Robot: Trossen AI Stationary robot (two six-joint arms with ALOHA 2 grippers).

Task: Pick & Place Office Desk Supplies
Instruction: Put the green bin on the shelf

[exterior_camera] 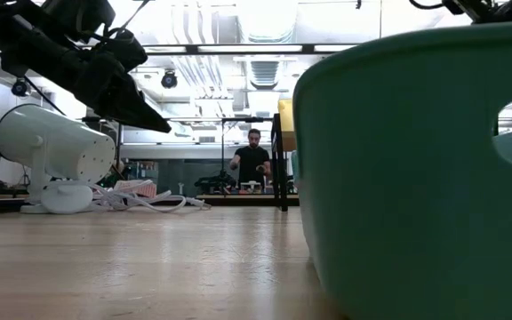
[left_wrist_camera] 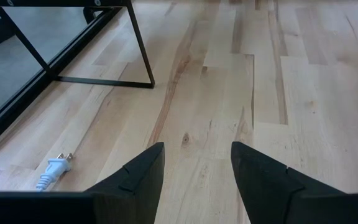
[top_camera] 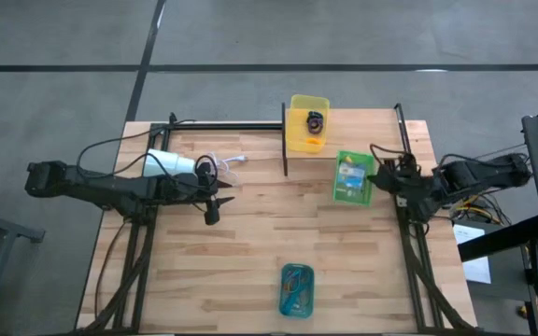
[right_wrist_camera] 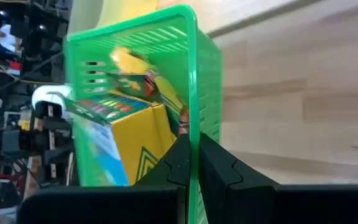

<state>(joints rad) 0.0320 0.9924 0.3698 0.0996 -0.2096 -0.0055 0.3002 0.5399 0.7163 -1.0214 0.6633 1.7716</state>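
Yellow-and-green crayon boxes (top_camera: 351, 175) (right_wrist_camera: 129, 124) lie in the green tray (top_camera: 336, 191) (right_wrist_camera: 197, 62) at the table's right. A black loop (top_camera: 316, 120) lies in the yellow tray (top_camera: 292, 140) at the far edge. Thin coloured loops (top_camera: 297, 285) lie in the teal tray (top_camera: 284, 303) near the front edge. My right gripper (top_camera: 379, 177) (right_wrist_camera: 194, 158) is shut on the green tray's right side, holding the tray. My left gripper (top_camera: 215, 203) (left_wrist_camera: 197, 168) hangs open over bare wood at the table's left.
A white lamp (top_camera: 171, 163) (exterior_camera: 52, 151) lies at the far left, its white cord and plug (left_wrist_camera: 55, 168) trailing on the wood. A black metal frame (top_camera: 284, 140) (left_wrist_camera: 142, 56) stands at the far middle. A person (exterior_camera: 253, 160) stands in the room behind.
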